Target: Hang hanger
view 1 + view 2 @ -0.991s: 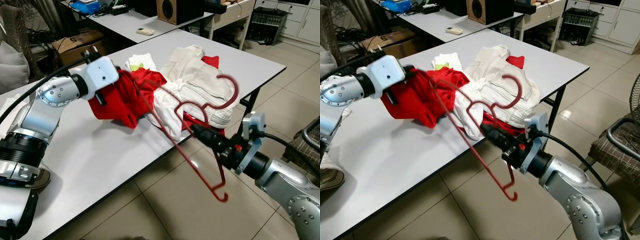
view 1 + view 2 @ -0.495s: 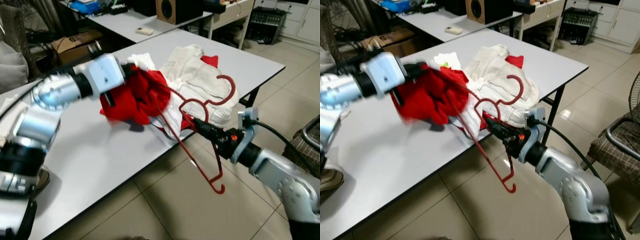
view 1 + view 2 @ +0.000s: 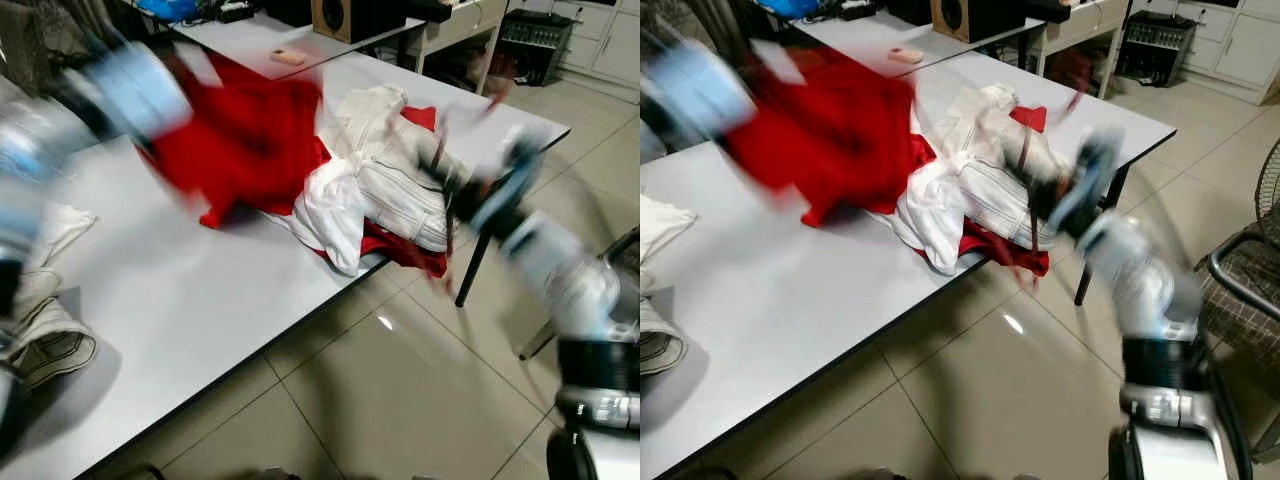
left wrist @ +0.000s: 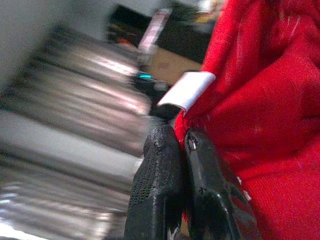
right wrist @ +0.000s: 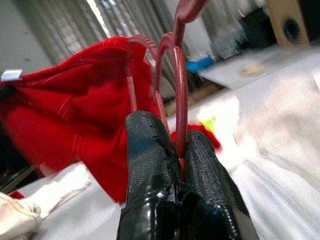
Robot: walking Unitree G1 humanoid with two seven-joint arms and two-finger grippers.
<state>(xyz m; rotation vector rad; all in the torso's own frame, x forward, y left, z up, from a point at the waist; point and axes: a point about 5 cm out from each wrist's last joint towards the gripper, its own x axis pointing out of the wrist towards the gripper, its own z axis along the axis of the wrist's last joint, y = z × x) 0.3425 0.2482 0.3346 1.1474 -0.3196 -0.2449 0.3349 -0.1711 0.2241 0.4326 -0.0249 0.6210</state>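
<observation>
Right wrist view: right end effector [image 5: 175, 145] clamped on red hanger [image 5: 179, 85], rising between its fingers

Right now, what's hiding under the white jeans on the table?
A red cloth peeks out beneath the white jeans at the table edge, and more red shows behind. How far it runs underneath is covered.

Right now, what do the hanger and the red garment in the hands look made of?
Hanger: likely smooth plastic, dark red, thin rounded bar with a slight sheen, clamped in the right hand. Red garment: soft knit-like fabric with folds and a white sewn label, pinched by the left hand. Blur leaves the weave uncertain.
</observation>
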